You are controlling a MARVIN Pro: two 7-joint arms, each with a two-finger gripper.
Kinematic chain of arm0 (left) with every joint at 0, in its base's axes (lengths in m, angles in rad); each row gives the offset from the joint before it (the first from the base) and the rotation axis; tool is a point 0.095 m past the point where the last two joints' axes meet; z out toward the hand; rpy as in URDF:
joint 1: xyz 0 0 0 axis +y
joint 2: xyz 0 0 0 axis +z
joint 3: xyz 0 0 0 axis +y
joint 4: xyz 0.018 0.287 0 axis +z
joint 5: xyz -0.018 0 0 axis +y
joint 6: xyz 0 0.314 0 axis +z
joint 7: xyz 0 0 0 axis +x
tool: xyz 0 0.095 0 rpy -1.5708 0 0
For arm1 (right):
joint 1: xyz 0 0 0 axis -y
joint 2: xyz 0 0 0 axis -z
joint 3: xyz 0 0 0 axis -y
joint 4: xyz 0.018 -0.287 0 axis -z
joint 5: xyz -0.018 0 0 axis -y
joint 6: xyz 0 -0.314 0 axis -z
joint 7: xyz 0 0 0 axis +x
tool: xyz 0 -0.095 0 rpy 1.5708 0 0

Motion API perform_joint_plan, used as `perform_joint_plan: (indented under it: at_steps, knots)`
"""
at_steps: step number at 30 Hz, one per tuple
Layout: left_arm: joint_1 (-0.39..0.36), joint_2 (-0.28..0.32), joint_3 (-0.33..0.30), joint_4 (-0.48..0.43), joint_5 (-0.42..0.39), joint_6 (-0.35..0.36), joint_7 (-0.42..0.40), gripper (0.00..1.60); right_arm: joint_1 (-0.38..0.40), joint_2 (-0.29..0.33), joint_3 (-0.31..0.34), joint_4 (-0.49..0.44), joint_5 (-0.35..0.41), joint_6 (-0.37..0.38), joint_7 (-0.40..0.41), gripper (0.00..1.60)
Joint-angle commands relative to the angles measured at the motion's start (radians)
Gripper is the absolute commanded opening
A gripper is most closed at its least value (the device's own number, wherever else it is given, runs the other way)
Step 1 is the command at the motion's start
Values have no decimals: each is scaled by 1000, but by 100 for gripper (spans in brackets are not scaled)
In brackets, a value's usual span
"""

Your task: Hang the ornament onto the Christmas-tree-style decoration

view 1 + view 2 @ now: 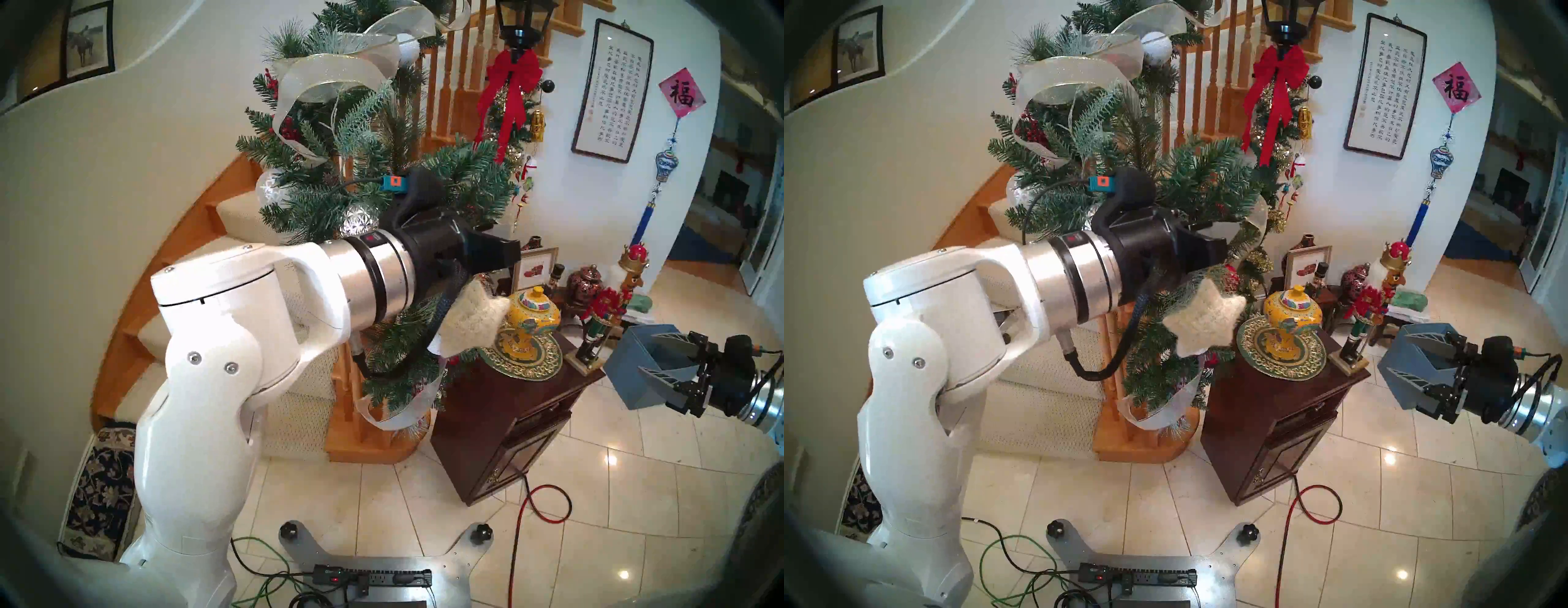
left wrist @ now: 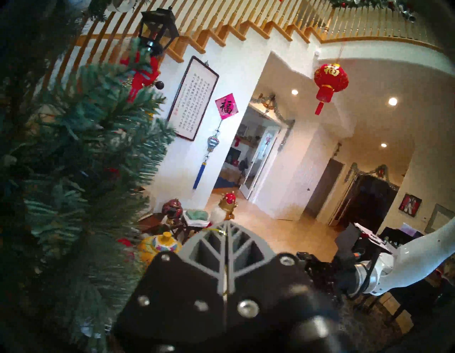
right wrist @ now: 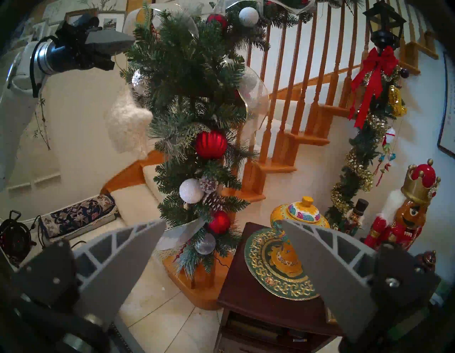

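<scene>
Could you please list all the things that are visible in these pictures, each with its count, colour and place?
star ornament: one, white and fuzzy, dangling on a gold string below the left gripper, beside the garland
pine garland: one, green with silvery ribbon, red and white balls, running down the stair rail
tinsel swag: one, green and gold with a red bow, under a black lantern
lidded jar: one, yellow, on a green and gold plate on the cabinet
cabinet: one, dark brown, beside the stair foot
nutcrackers: at least two, the largest red with a gold crown, beyond the cabinet
left gripper: shut on the string
right gripper: open, empty
</scene>
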Motion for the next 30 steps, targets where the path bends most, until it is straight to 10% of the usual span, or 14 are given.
perform_joint_plan:
  at_steps: [1, 30]
  knots:
    - [-26, 18, -32, -6, 4, -3, 12, 0, 3, -1, 3, -1, -3, -1, 65, 160]
    - [-93, 37, -116, -6, -33, -3, 31, 0, 3, -2, 3, -2, -13, -1, 58, 160]
